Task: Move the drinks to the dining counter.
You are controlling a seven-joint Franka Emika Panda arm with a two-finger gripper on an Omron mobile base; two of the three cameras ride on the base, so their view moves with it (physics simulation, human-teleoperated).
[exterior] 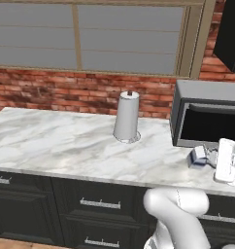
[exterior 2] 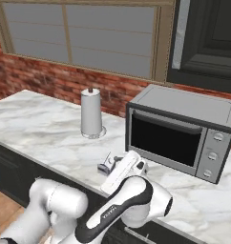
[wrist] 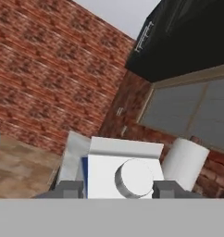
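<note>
Near the table's [exterior: 66, 146] front edge by the microwave [exterior 2: 179, 131], the hand [wrist: 118, 189] grips the carton [wrist: 125, 173]; next it needs lifting clear.

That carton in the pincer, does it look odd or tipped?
Yes. The blue carton lies tilted between the pincer fingers, its round cap facing the hand camera, held just above the marble counter instead of standing upright like the paper towel roll.

Red brick wall [exterior: 66, 92], wide window [exterior: 90, 36] — marble counter [exterior: 56, 141], dark drawers [exterior: 90, 214]
</note>
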